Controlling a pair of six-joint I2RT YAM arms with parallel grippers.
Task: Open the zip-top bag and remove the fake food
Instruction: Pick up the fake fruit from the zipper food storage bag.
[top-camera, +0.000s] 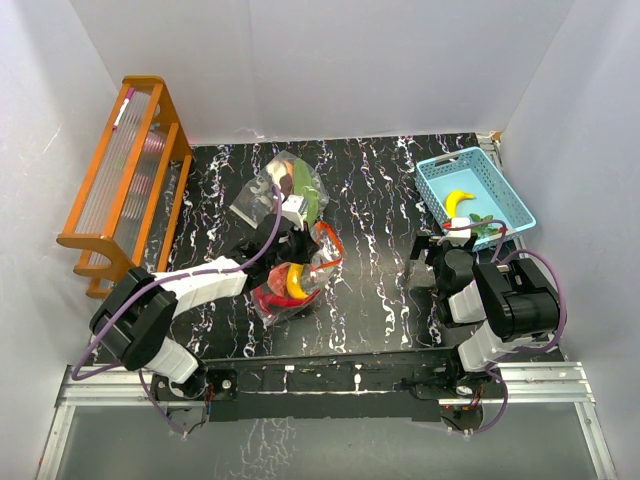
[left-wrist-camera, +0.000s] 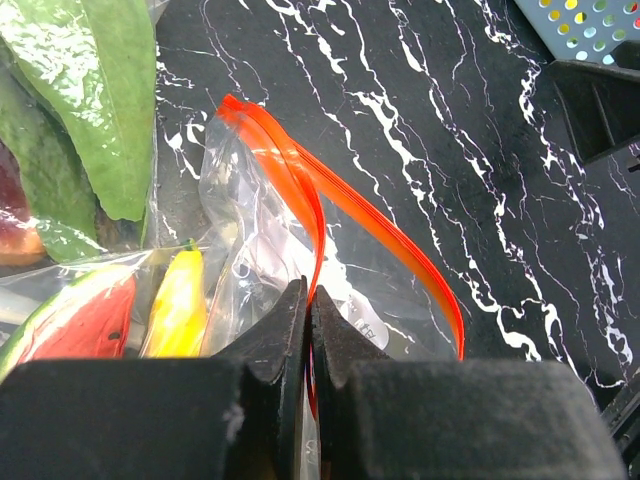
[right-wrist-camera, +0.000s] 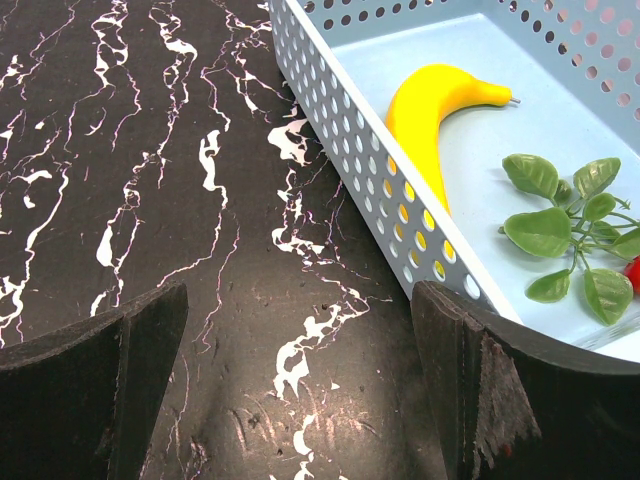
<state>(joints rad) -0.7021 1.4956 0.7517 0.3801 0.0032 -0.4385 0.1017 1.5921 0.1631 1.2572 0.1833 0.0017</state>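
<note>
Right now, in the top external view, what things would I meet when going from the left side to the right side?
Orange wooden rack → clear zip-top plastic bag with orange-red seal → light-blue perforated plastic basket.

Ok so the left gripper (left-wrist-camera: 308, 300) is pinched tight on the orange-red zip strip (left-wrist-camera: 300, 190) of the clear zip-top bag (left-wrist-camera: 255, 235), whose mouth gapes open. A yellow piece (left-wrist-camera: 180, 300) and a red slice (left-wrist-camera: 90, 325) with a green rind show through the plastic at the left. Big glossy green leaves (left-wrist-camera: 100, 90) sit top left, and the blue basket (left-wrist-camera: 590, 20) corner top right, all on the black marbled table (left-wrist-camera: 450, 150).
</note>
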